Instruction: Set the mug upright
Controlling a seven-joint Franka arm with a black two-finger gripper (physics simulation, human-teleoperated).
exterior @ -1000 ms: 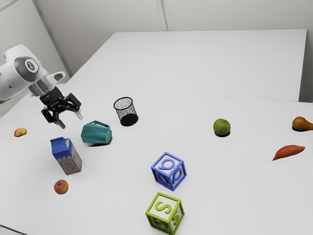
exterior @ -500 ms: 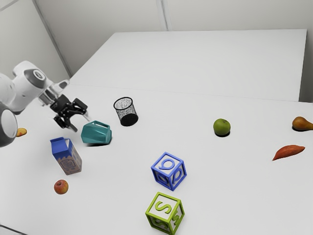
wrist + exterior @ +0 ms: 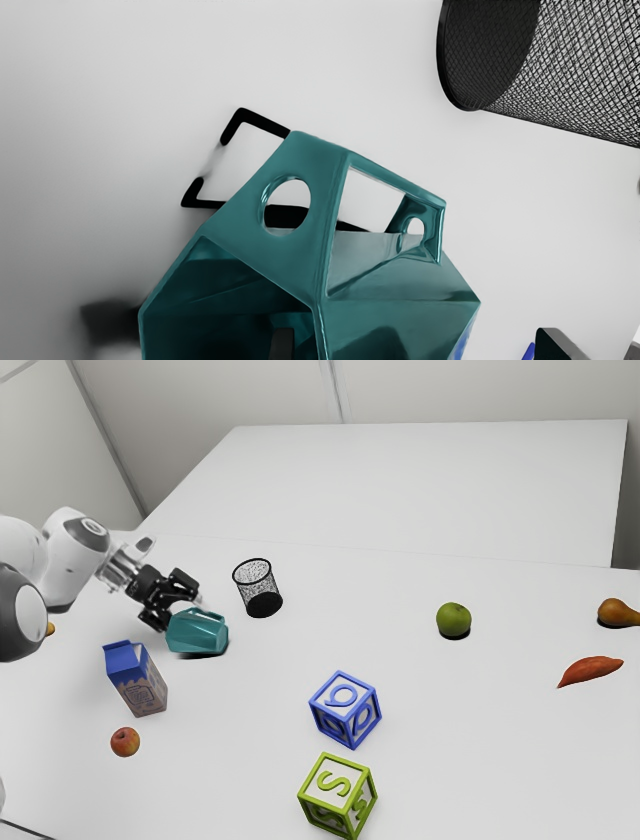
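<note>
Reaching in from the exterior view's left, the white arm [image 3: 75, 555] held its black tool [image 3: 180, 612] low and tilted, right at the teal mug [image 3: 197, 635]. The mug lay on its side on the pale worktop [image 3: 240, 760], toward the edge on the exterior view's left, its handle [image 3: 304, 152] uppermost. It wasn't upright.

Seen from the wrist, the tool [image 3: 417, 345] stood wide, with nothing gripped. One fingertip [image 3: 282, 345] showed over the mug's dark open mouth, the other well apart from it, out past the mug's side wall. Whether the first had gone inside the mouth, I couldn't tell.

Just beside the mug, toward the worktop's far edge, stood a black mesh bin [image 3: 257, 588]. On the mug's other side, toward the front edge, a blue-topped milk carton [image 3: 137, 678] stood near it, with a small red apple [image 3: 125, 742] a little closer to the front. A bit of yellow fruit [image 3: 51, 629] peeked out from behind the arm, near the worktop's edge on the exterior view's left.

Farther along sat a blue letter block [image 3: 345, 709] and, nearer the front edge, a green one [image 3: 338, 796]. Toward the edge on the exterior view's right were a green apple [image 3: 453, 620], an orange-red sweet potato [image 3: 590, 670] and a brown pear [image 3: 617, 613], all well apart from the mug.
</note>
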